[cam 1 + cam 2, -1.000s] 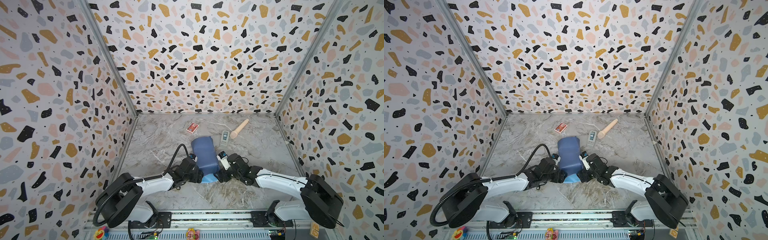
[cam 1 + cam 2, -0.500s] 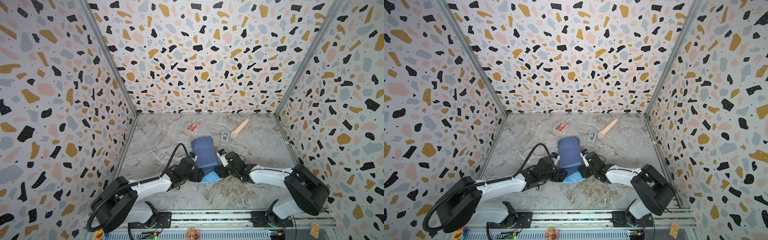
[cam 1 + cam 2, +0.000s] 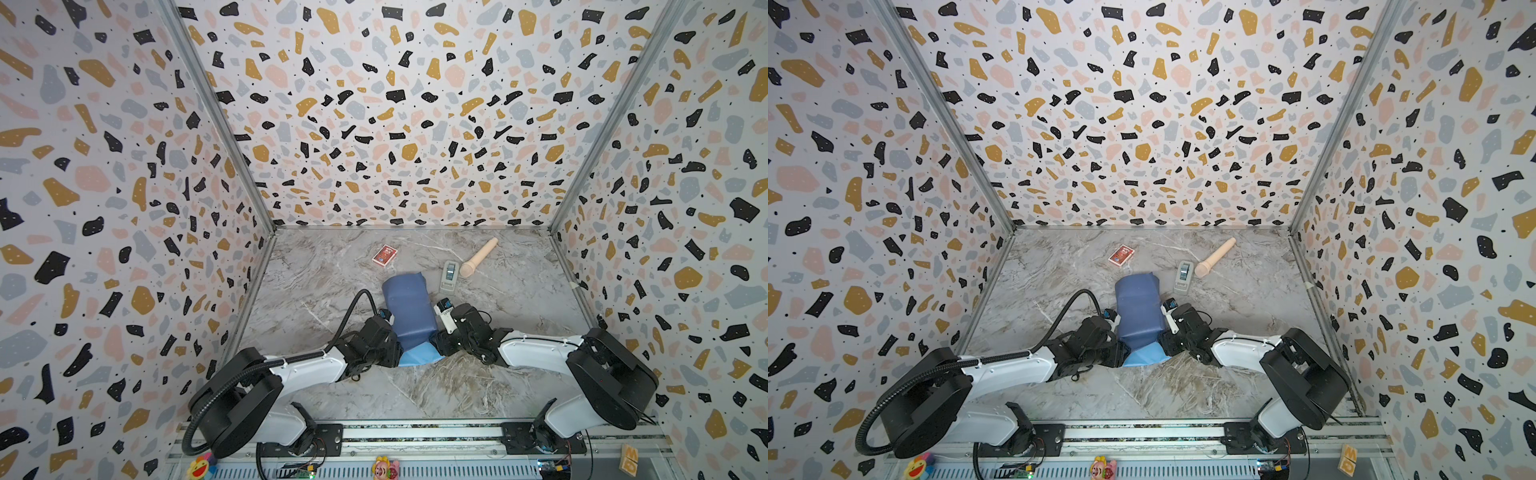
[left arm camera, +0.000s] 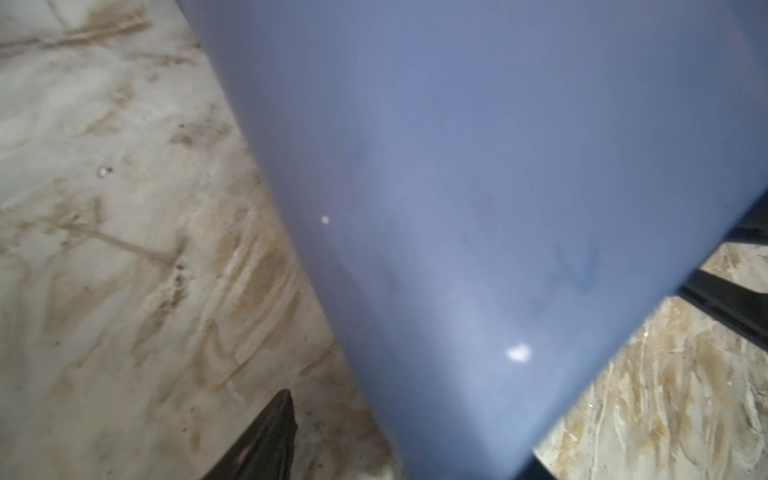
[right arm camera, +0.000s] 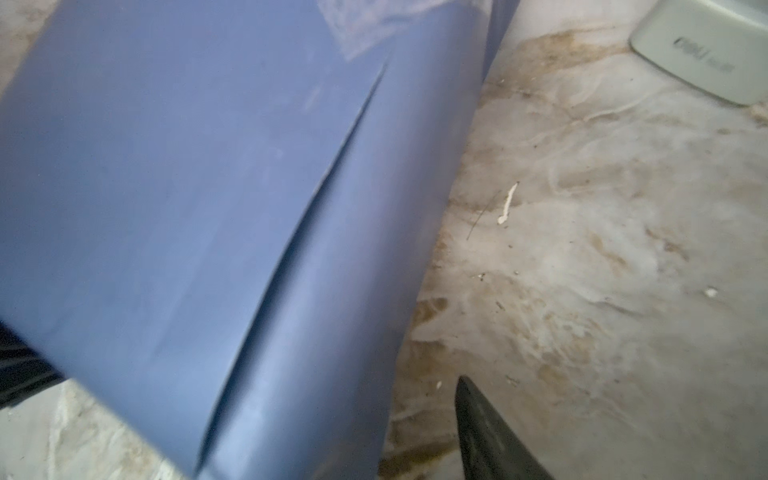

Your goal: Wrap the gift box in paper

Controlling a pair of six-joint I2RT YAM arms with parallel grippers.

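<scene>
In both top views the paper (image 3: 409, 307) lies as a dull blue tube on the table (image 3: 316, 291). Its near end sits between the left gripper (image 3: 392, 351) and the right gripper (image 3: 439, 345), and a lighter flap (image 3: 417, 356) stands off the table between them. The gift box does not show; we judge it sits inside the tube. The fingers of both grippers stand part open and do not pinch paper. Beyond the right gripper lie a grey dispenser (image 3: 449, 276) and a wooden stick (image 3: 478, 258). A red card pack (image 3: 384, 254) lies past the tube's far end, apart from it.

The left wrist view adds the paper's smooth, faintly glossy side (image 4: 478, 187) bulging beside one dark finger (image 4: 266, 440). That finger is clear of the sheet; the other finger is hidden.

Only the right wrist view shows the seam (image 5: 332, 166) where one layer overlaps another, gaping a little. Again a lone finger (image 5: 486, 432) is apart from the paper.

We judge the sheet light, springy, slippery and easily creased. It is best pinched at the loose flap or pressed against the stiff box beneath.
</scene>
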